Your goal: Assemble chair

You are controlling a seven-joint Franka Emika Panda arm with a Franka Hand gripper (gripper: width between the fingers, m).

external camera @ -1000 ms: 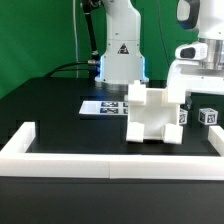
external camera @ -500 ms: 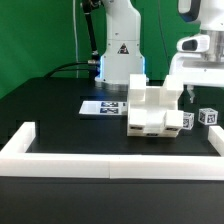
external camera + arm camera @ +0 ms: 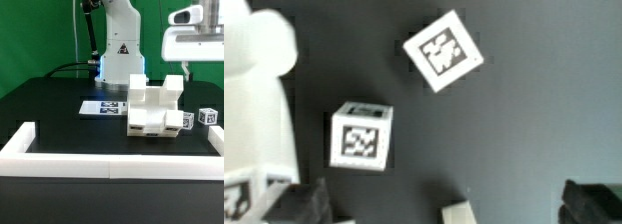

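The partly built chair sits on the worktop just beside the marker board, and with the pincer hanging wide open and empty above it, the next grasp probably calls for centring squarely over the small tagged block before descending.

- The chair stands on the table.
- The marker board lies flat behind it, toward the exterior view's left.
- A small tagged block sits near the chair, on the exterior view's right.
- The barrier wall runs along in front of them all.
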